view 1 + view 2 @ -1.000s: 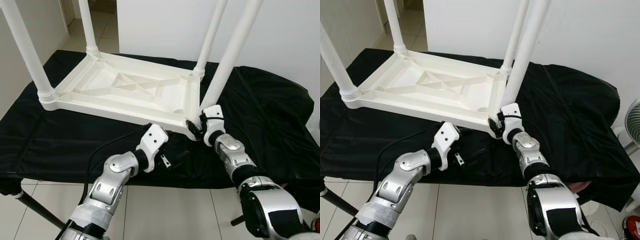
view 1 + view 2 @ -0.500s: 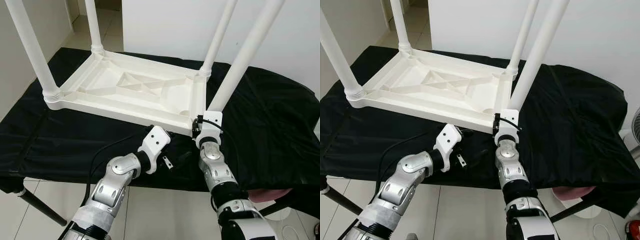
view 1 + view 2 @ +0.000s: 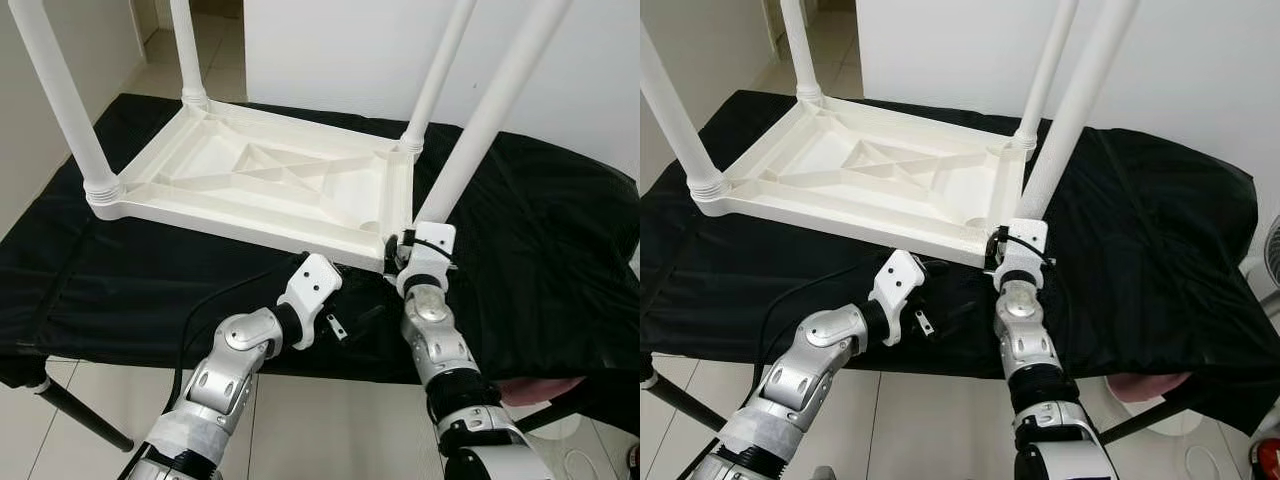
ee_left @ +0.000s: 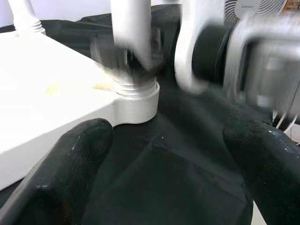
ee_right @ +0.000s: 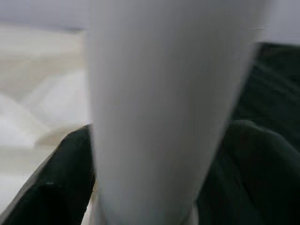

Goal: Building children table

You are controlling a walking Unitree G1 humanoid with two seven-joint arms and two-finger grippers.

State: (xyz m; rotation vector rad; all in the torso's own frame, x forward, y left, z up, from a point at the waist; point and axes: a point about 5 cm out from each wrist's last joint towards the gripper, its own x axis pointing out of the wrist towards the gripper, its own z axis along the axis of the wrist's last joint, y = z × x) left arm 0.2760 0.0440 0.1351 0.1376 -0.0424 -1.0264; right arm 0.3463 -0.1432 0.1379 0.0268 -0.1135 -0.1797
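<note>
A white wall and pale tiled floor back a work surface draped in a black cloth (image 3: pixel 520 250). On the cloth lies a white plastic children's table (image 3: pixel 260 180), turned upside down so its ribbed underside faces up. It sits toward the left and far part of the cloth, with its near edge running roughly along the cloth's middle. 4 white legs rise from its corners: the near left leg (image 3: pixel 60 100), the far left leg (image 3: pixel 185 50), the far right leg (image 3: pixel 440 70) and the near right leg (image 3: pixel 490 110), which leans out to the right.

The right gripper (image 5: pixel 154 164) is at the near right corner of the table, at the base of that leaning leg. In the right wrist view its 2 black fingers (image 5: pixel 61 173) sit on either side of the white leg, open around it. The silver right arm reaches up from the near edge of the cloth.

The left gripper (image 4: pixel 164 164) hovers low over the black cloth just in front of the table's near edge, close beside the right one. Its fingers (image 4: pixel 70 168) are spread wide apart with nothing between them, pointing toward the threaded collar of the near right leg. A black cable trails back along the left arm across the cloth.
</note>
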